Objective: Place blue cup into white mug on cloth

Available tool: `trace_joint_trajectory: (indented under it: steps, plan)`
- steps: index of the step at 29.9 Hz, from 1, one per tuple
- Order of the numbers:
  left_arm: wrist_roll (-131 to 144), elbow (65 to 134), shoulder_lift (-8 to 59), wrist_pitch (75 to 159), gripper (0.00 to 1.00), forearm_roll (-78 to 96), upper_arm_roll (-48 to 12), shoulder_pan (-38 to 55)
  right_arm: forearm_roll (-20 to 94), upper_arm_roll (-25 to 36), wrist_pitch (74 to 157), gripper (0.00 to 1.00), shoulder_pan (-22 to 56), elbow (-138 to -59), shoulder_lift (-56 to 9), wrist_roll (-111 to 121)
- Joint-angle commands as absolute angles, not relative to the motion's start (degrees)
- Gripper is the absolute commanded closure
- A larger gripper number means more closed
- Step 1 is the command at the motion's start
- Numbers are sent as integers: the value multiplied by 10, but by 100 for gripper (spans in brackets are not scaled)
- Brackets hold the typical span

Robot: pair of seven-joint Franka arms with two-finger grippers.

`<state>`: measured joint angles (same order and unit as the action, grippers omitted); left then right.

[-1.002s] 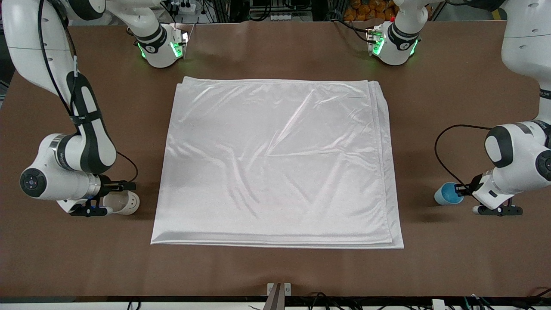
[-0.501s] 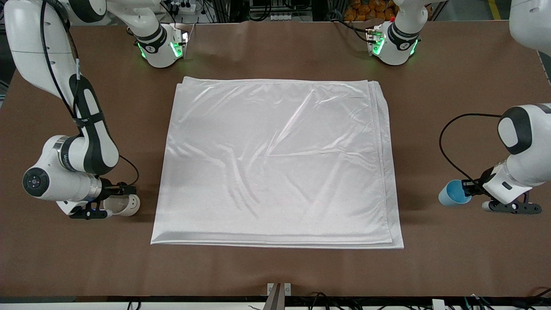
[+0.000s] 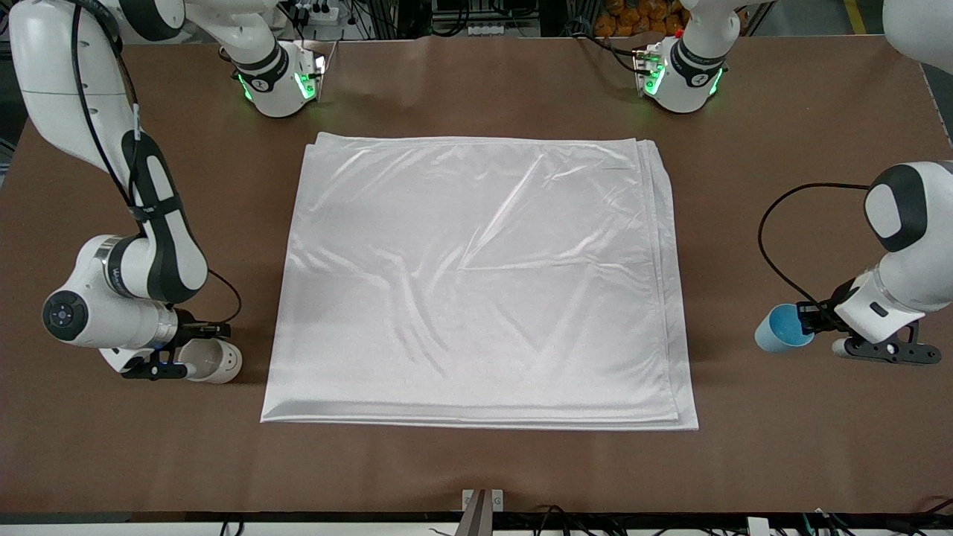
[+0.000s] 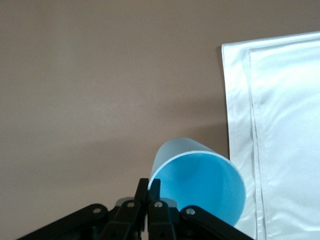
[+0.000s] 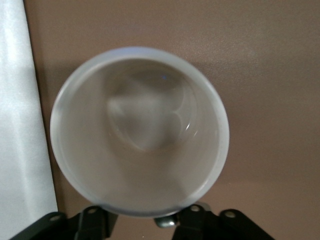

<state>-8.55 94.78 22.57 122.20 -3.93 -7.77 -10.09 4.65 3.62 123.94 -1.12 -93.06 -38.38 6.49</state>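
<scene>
Shiny, satin-like white cloth, lightly wrinkled. Matt brown desk, smooth. Glossy ceramic-looking white mug. Smooth, matt plastic-looking blue cup. Glossy white arm shells; matt black fingers.

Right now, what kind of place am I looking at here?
Probably a robotics lab: a brown table with only a staged white cloth, cables and power strips at its edge. The left gripper grips a blue cup, the right gripper is closing on a white mug.

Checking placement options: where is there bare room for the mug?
The whole cloth lies bare. Both ends are crowded: the right gripper is closing on the white mug beside one cloth edge, and the left gripper holds the blue cup by the other.
</scene>
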Motion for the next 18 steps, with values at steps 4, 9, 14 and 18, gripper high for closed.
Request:
trace_joint_trajectory:
  steps: [4,9,14,18]
  plan:
    - [-84,904,207,1145,100,-42,-85,-90,49,36,1239,91,-8,-923,-389,68]
    - [-48,885,207,1113,100,-45,-91,-87,49,36,1239,98,-4,-923,-388,68]
    - [-47,882,202,1107,100,-42,-101,-88,49,34,1233,100,-3,-923,-382,68]
    - [-47,864,199,1086,100,-42,-112,-89,49,33,1223,100,4,-922,-369,70]
